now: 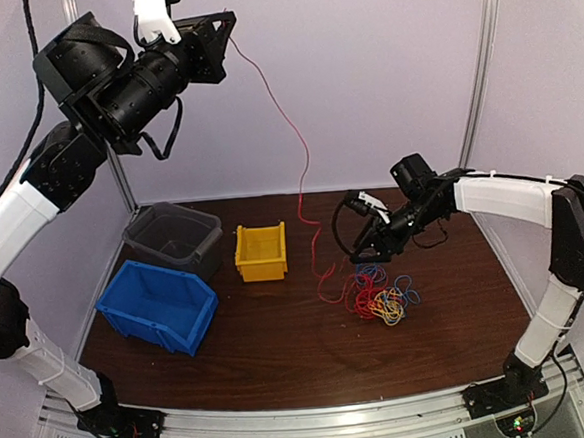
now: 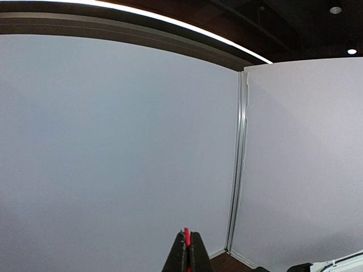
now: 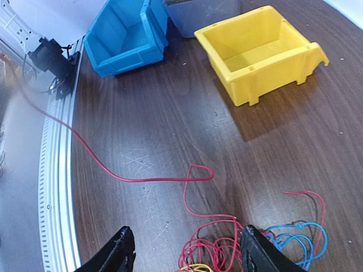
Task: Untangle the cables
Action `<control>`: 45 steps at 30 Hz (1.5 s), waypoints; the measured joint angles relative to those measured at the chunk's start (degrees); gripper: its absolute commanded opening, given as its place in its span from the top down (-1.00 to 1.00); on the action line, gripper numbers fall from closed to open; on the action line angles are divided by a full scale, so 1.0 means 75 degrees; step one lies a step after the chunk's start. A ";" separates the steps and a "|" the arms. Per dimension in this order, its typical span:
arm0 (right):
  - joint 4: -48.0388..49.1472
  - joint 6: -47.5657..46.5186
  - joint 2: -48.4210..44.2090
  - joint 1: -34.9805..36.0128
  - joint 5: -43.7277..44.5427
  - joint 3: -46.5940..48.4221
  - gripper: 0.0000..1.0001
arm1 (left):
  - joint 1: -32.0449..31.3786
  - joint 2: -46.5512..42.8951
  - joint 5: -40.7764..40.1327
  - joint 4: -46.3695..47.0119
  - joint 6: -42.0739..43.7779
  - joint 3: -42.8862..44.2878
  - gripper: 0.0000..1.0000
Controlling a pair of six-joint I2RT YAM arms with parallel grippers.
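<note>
Left gripper (image 1: 227, 31), upper left of the top view, is clamped on a red wire (image 1: 305, 168) running down to the bundle (image 1: 383, 298) at centre right, over which the right gripper (image 3: 187, 255) hangs wide apart and empty; recommend it pin the bundle before a slow, steady pull, watching for snags.

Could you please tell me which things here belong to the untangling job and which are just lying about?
Part of the job:
- cables, bundled on the table
- red cable, running up to the shut left gripper
- right gripper, open over the bundle

Lying about:
- blue bin
- grey bin
- yellow bin
</note>
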 measured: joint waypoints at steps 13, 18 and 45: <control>0.0699 -0.0367 0.0638 0.1323 0.0108 -0.0023 -0.26 | 0.0000 -0.0093 -0.0184 0.0041 0.0332 0.0131 1.00; 0.1626 -0.0137 0.0653 0.1323 0.0367 -0.0125 -0.03 | 0.0000 -0.0233 -0.0224 0.0044 0.0335 0.0131 1.00; 0.3179 0.1078 0.0618 0.1332 0.1731 -0.0425 0.25 | 0.0000 -0.0568 -0.0338 -0.0003 0.0184 0.0093 1.00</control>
